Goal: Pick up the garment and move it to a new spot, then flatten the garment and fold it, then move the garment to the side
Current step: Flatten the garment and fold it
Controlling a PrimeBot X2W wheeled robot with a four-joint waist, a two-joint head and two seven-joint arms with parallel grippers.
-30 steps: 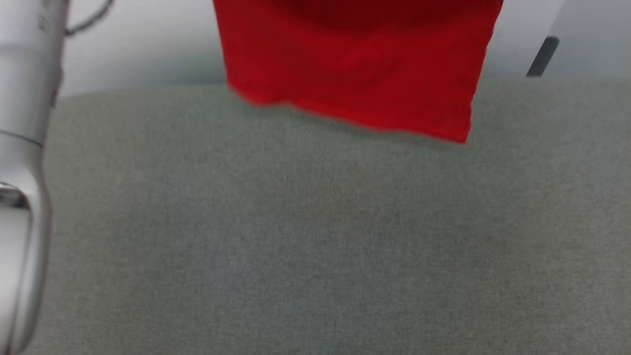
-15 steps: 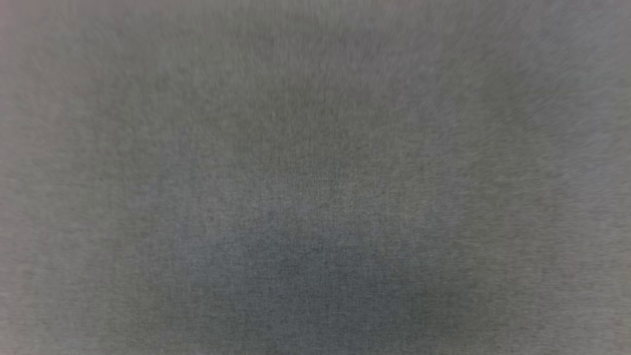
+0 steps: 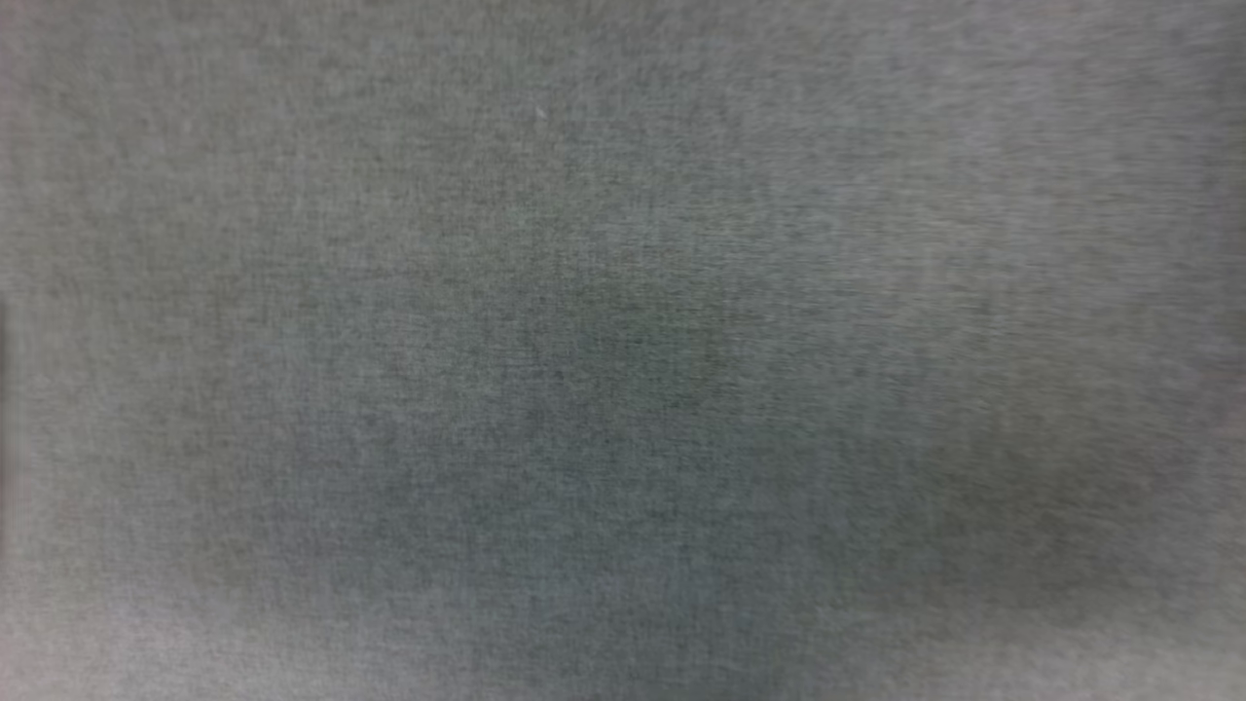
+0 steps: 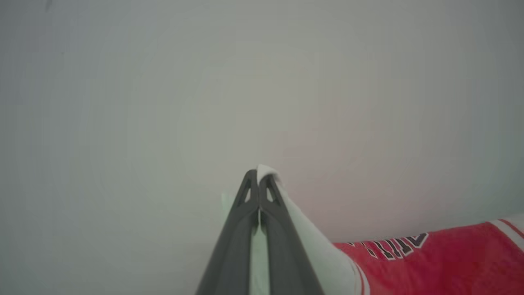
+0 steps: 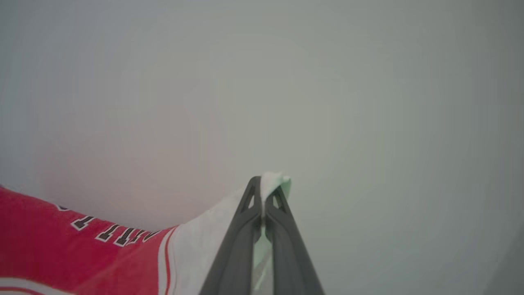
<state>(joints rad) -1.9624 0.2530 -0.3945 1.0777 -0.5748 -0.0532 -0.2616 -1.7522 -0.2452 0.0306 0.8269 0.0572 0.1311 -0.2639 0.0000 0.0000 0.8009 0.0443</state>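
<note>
The pick-up looked done. The left gripper (image 4: 258,176) had its two dark fingers pressed together on the tip of one white sleeve (image 4: 311,241), and the right gripper (image 5: 264,184) pinched the other white sleeve (image 5: 204,241) in the same way. The shirt (image 4: 430,262) stretched away from each gripper toward the other, red with white-and-red trim and black-and-white lettering, so it appeared to hang in the air between the two arms, in front of a pale wall (image 4: 163,82). I judged the carry to a new spot to be under way. Laying the shirt down, flattening it, folding it and moving it aside were all left to do.

Much was hard to make out. The head view gave a blurred grey fabric surface (image 3: 623,350), and how high the shirt hung above it could not be told. Both wrist views cut off the shirt's body and hem at their lower edges, and the lettering (image 5: 110,233) was only partly in frame and too slanted to read fully.
</note>
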